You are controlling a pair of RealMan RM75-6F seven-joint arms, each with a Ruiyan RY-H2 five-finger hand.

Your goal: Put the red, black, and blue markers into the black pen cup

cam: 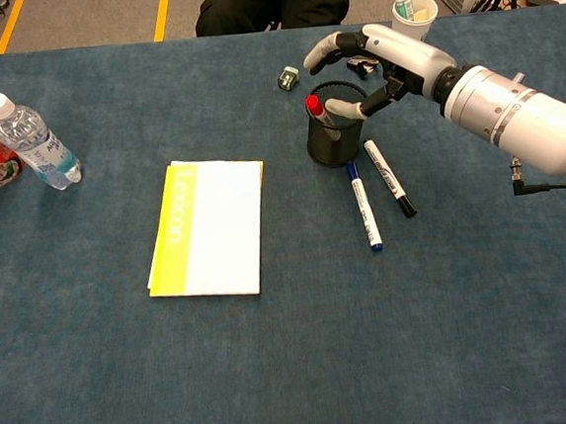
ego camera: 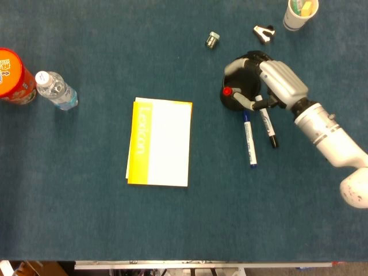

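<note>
The black mesh pen cup (ego camera: 226,99) (cam: 333,144) stands right of the table's middle. Inside it, the red marker (ego camera: 227,91) (cam: 313,103) leans on the left rim with its red cap sticking up. My right hand (ego camera: 277,81) (cam: 390,52) hovers over the cup with fingers spread apart, the thumb close beside the marker and nothing in its hold. On the cloth just in front of the cup lie the blue marker (ego camera: 249,141) (cam: 363,205) and the black marker (ego camera: 268,129) (cam: 390,179), side by side. My left hand shows in neither view.
A yellow and white notebook (ego camera: 160,142) lies mid-table. At the left edge are a water bottle (ego camera: 56,90) and a red can (ego camera: 14,76). Behind the cup sit a small metal piece (ego camera: 213,39), a binder clip (ego camera: 264,33) and a paper cup (ego camera: 300,12).
</note>
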